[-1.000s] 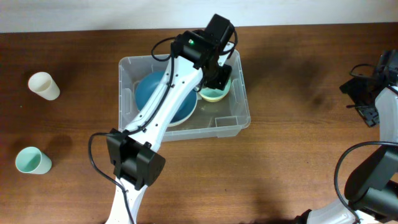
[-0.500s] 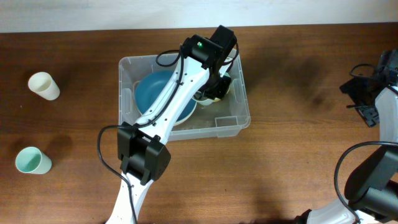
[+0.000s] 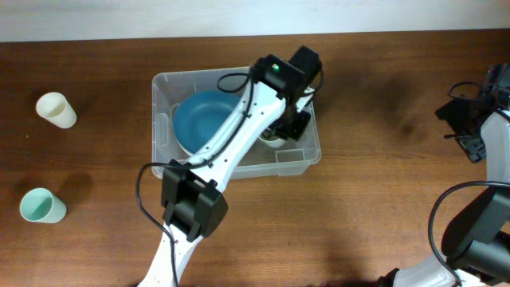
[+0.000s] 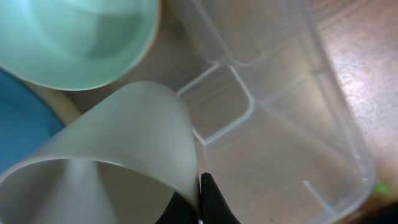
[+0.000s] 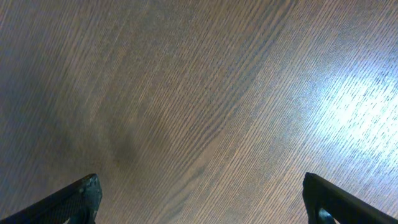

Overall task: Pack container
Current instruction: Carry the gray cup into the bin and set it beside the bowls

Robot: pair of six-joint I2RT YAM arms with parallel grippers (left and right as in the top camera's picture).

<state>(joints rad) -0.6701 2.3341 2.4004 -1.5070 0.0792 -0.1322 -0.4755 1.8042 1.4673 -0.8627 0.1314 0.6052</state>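
1. Jaws of left gripper (image 4: 200, 200) clenched on the wall of a pale cup (image 4: 112, 168), rim pinched between two dark fingertips; the cup is tilted, mouth towards the wrist camera
2. Same left gripper sits inside the container (image 3: 156, 119), at its right end; its arm crosses the bin diagonally from the near-left in the overhead view
3. Clear container is on the tabletop (image 3: 382, 223), upper middle of the overhead view, long side running left to right, upright, top open
4. Inside, a blue bowl (image 3: 199, 123) fills the left half, mouth up, partly covered by the arm
5. Smaller mint bowl (image 4: 74, 37) is in the right half, just beside the blue bowl; the wrist view shows its rim overlapping the blue edge, touching or not cannot tell; overhead shows only a sliver of it under the gripper
6. Held pale cup is just beside the mint bowl, over bare container floor with moulded ridges; whether it touches the floor cannot tell
7. Jaws of right gripper (image 5: 200, 186) released, fingers wide apart at the lower corners of the wrist view, wood grain below
8. Its right arm (image 3: 478, 127) is at the far right edge of the tabletop, well apart from the container
9. Left of the container on the tabletop: cream cup (image 3: 56, 110) towards the back, mint cup (image 3: 41, 206) nearer the front, mouth up; both well apart from the bin and from each other
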